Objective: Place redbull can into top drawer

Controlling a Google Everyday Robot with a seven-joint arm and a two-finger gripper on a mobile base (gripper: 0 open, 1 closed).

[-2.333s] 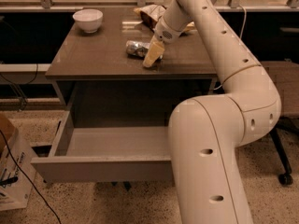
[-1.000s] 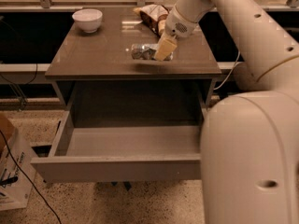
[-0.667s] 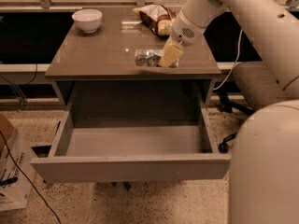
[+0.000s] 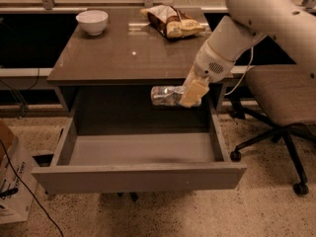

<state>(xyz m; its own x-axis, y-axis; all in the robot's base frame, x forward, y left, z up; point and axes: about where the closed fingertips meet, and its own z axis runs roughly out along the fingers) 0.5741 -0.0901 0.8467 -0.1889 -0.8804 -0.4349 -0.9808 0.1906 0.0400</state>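
My gripper (image 4: 190, 94) is shut on the redbull can (image 4: 167, 96), a slim silver can lying sideways in its fingers. It holds the can in the air in front of the table's front edge, above the back right part of the open top drawer (image 4: 138, 176). The drawer is a wide grey tray pulled fully out, and its inside shows bare. The white arm comes in from the upper right.
A brown table (image 4: 108, 53) stands over the drawer. On it are a white bowl (image 4: 92, 21) at the back left and a crinkled snack bag (image 4: 173, 21) at the back. An office chair (image 4: 281, 98) stands at the right. A cardboard box (image 4: 12, 177) sits at the left.
The gripper has carried the can off the tabletop, forward and down past the table's front edge, to a spot over the open drawer. The view has not shifted.
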